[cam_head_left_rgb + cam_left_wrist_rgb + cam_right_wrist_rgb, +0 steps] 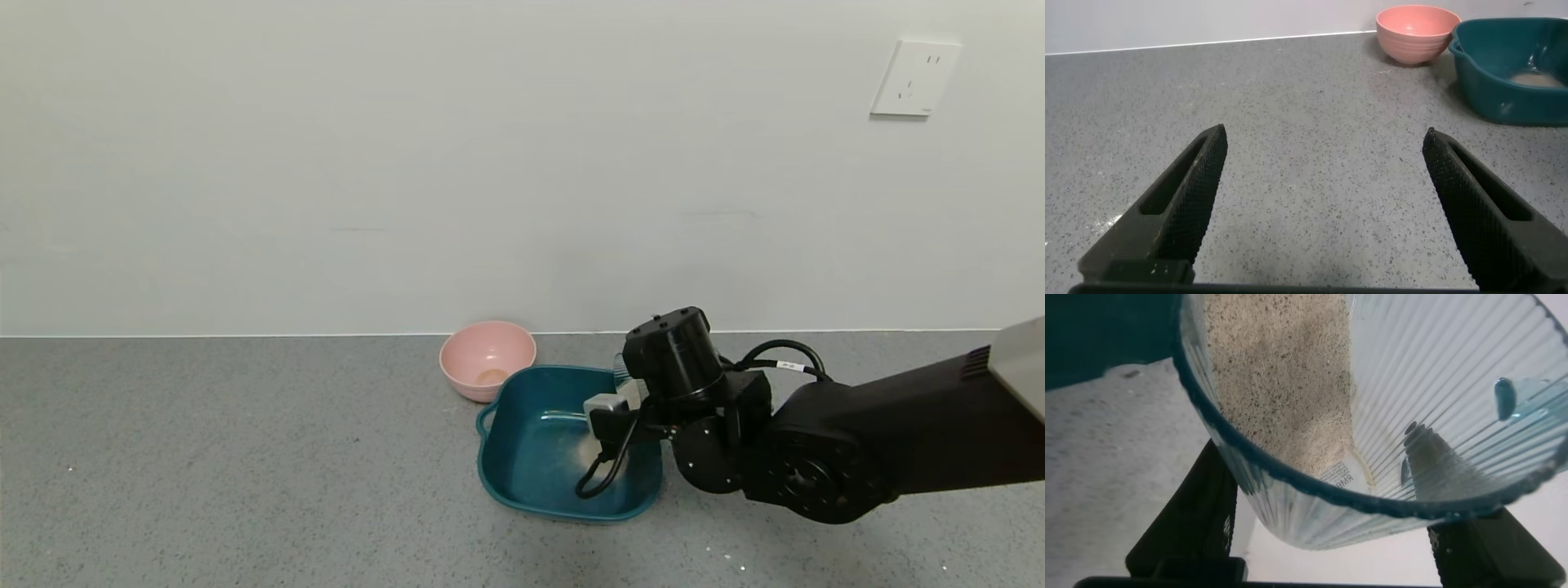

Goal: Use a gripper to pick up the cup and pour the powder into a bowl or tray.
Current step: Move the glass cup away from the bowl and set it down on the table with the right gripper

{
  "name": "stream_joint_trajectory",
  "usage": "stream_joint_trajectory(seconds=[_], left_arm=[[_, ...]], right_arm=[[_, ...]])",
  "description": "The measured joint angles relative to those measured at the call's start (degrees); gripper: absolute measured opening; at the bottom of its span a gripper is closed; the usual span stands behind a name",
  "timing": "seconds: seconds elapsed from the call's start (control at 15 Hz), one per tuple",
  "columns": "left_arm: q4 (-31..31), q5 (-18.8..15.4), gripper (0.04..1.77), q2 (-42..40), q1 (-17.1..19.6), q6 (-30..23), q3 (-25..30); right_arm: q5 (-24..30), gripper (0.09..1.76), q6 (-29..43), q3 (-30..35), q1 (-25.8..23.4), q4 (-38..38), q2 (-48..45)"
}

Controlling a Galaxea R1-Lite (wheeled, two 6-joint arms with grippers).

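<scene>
My right gripper [624, 392] hangs over the right side of the dark-teal basin [498, 457], shut on the ribbed pale-blue cup [620, 371], which the wrist mostly hides. In the right wrist view the cup [1437, 400] is tilted between the black fingers [1188, 523], and off-white powder [1282, 376] lies along its inner wall down to the rim. A pale patch of powder [571, 447] lies on the basin floor. My left gripper [1323, 147] is open and empty above bare table top. Its view shows the basin [1503, 90] far off, with powder [1533, 79] inside.
A round pink bowl [487, 359] stands against the basin's far left corner, close to the white wall, and also shows in the left wrist view [1417, 33]. Grey speckled table top stretches to the left and in front. A wall socket [914, 78] is at upper right.
</scene>
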Motion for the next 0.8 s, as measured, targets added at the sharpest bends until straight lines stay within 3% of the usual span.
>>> stream_joint_trajectory(seconds=[0.8], left_arm=[[0.0,0.0,1.72,0.0,0.0,0.0,0.0]], right_arm=[[5.2,1.32,40.9,10.8,-1.3,0.2,-4.6]])
